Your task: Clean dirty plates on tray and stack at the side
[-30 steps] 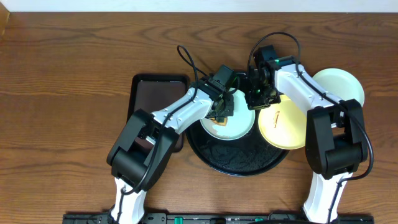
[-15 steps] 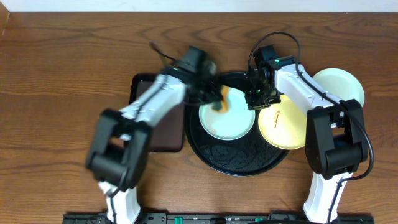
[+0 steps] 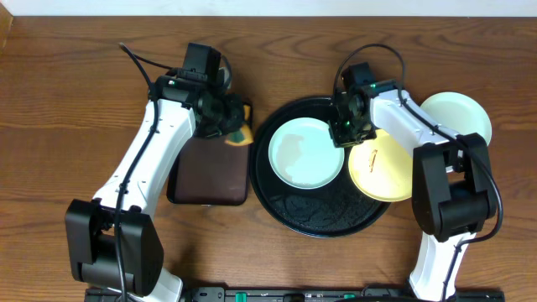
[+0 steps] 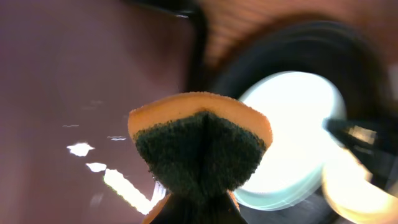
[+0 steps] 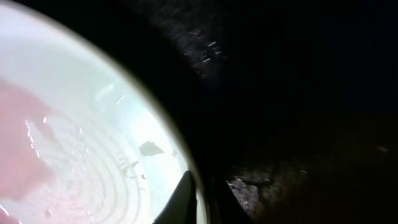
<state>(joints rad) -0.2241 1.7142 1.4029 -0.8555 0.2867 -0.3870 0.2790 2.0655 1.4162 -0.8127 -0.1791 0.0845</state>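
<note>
I have the left claw (image 3: 228, 120) clamped on an orange-and-green sponge (image 3: 242, 127) above the edge of the dark brown rectangular tray (image 3: 205, 172). My right claw (image 3: 346, 134) pinches the rim of the pale mint-blue round plate (image 3: 304, 153) inside the large round black tray (image 3: 323, 220).

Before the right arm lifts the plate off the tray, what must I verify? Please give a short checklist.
1. Right hand closed on mint plate rim: ok.
2. Plate clean: not ok, a dark speck shows near the rim.
3. Left hand, holding sponge, is outside the black tray: ok.
4. Yellow plate, overhanging the tray's edge, clear of the lift path: cannot tell.
5. Side plate looks bare, ready for stacking: ok.
</note>
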